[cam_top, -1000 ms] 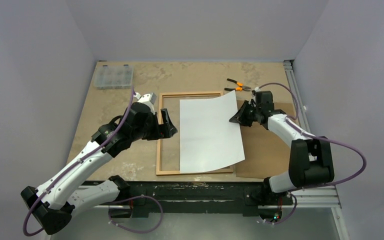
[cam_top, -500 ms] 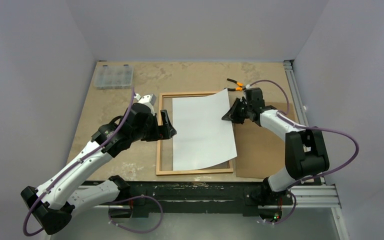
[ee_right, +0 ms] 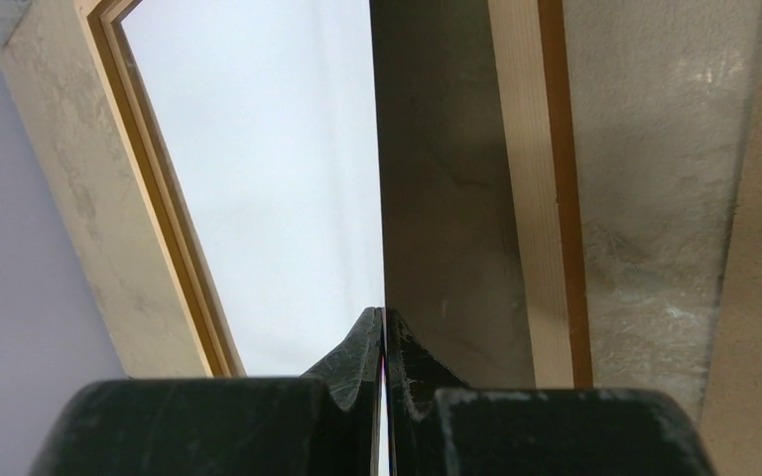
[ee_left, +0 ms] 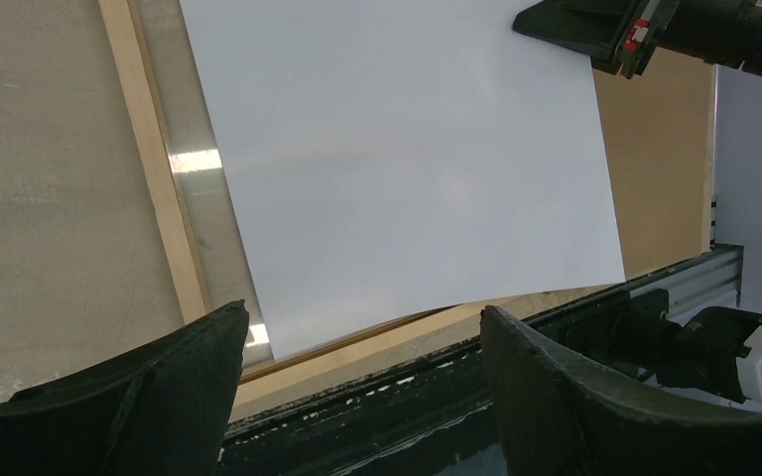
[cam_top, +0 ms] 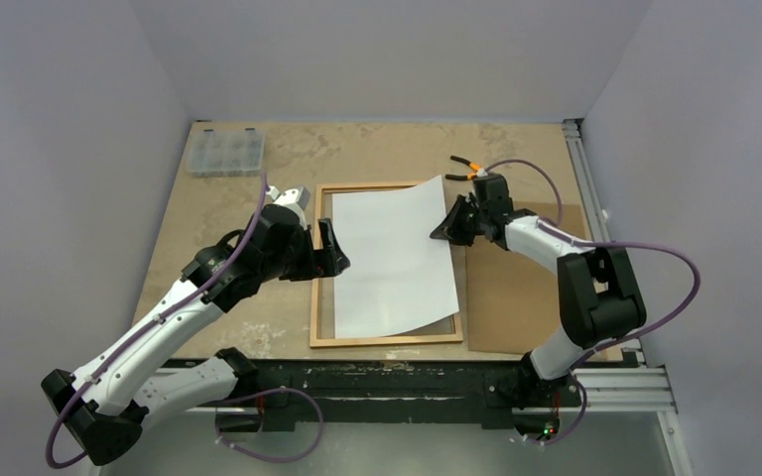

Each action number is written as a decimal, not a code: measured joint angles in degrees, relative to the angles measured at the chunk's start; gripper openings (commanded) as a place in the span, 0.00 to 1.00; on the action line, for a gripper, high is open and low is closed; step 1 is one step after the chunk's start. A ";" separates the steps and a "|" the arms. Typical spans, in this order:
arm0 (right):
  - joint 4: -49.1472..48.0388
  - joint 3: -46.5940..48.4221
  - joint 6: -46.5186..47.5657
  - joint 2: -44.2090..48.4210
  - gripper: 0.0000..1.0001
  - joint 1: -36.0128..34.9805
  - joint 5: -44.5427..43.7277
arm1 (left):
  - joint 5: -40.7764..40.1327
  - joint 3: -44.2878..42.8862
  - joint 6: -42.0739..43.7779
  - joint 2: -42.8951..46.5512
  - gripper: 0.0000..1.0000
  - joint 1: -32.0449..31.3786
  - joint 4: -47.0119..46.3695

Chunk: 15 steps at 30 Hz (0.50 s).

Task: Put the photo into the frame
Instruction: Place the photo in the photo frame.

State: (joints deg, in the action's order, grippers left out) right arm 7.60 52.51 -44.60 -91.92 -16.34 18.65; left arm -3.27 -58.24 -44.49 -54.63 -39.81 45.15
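Sliding left, the photo (cam_top: 392, 260) now lies white side up over the frame (cam_top: 317, 297), with its far right corner lifted. The right gripper (cam_top: 441, 231) pinches that edge tight. The left gripper (cam_top: 334, 248) hangs wide open by the frame's left side, holding nothing.

One photo (cam_top: 392, 258), one frame (cam_top: 387, 341), one panel (cam_top: 516, 297), one box (cam_top: 224, 152), one pair of pliers (cam_top: 463, 162)
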 measured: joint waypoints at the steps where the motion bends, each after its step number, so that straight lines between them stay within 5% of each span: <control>1: -0.17 0.11 -0.13 -0.31 0.00 -0.20 -0.04 | -0.02 0.00 0.00 0.00 0.84 0.00 0.00; 15: -3.87 0.24 -3.58 -1.75 0.00 -3.96 -2.73 | 0.00 0.00 -0.42 0.00 0.84 0.00 0.33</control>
State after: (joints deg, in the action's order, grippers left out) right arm 3.73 52.75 -48.18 -93.67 -20.29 15.92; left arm -3.27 -58.24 -44.91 -54.63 -39.81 45.47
